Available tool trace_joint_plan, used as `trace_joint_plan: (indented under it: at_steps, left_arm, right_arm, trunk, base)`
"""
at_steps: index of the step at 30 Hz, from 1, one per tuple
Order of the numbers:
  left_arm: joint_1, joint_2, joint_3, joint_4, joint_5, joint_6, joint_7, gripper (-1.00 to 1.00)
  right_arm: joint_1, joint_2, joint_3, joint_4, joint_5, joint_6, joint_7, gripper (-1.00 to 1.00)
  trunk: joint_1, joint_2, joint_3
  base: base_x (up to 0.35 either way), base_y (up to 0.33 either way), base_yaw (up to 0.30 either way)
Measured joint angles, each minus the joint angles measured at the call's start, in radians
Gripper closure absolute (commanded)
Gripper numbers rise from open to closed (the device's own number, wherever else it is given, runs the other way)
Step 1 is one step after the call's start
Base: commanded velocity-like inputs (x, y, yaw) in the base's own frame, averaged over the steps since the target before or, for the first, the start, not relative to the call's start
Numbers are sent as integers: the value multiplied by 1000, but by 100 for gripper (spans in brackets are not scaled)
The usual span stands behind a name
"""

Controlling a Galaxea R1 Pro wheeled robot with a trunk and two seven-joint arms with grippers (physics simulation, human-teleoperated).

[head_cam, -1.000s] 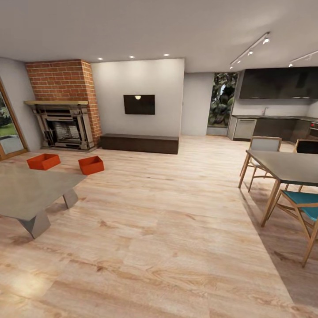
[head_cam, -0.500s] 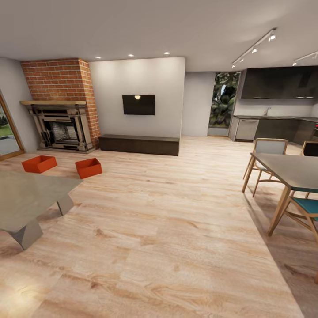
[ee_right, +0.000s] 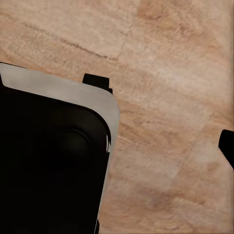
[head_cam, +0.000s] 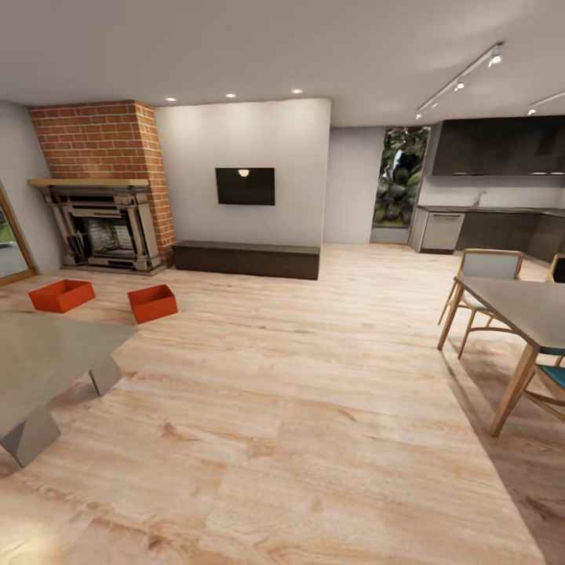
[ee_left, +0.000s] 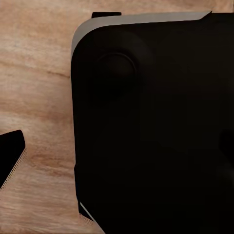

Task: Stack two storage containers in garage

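Whole head view has slid since a second ago, so the base is moving, not the two storage containers [head_cam: 106, 300], which sit apart on the wood plank floor [head_cam: 314, 408] before the fireplace [head_cam: 102, 227]; claw states: cannot tell; approach underway.

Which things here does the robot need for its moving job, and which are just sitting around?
Needed:
left orange bin
right orange bin

Just sitting around:
brick fireplace
wall TV
dark low bench
grey coffee table
dining table
chairs
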Motion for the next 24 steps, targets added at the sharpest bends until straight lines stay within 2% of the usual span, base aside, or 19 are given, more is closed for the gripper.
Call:
trace_joint_plan:
  at_steps: [19,24]
  left_arm:
    - [0,0,0,0,0,0,0,-100]
    - [0,0,0,0,0,0,0,-100]
  right_arm:
    - [0,1,0,0,0,1,1,-100]
    - [0,2,0,0,1,0,0,-100]
  trunk:
    - [0,0,0]
    - [0,0,0]
  base:
    - [323,0,1]
    - [323,0,171]
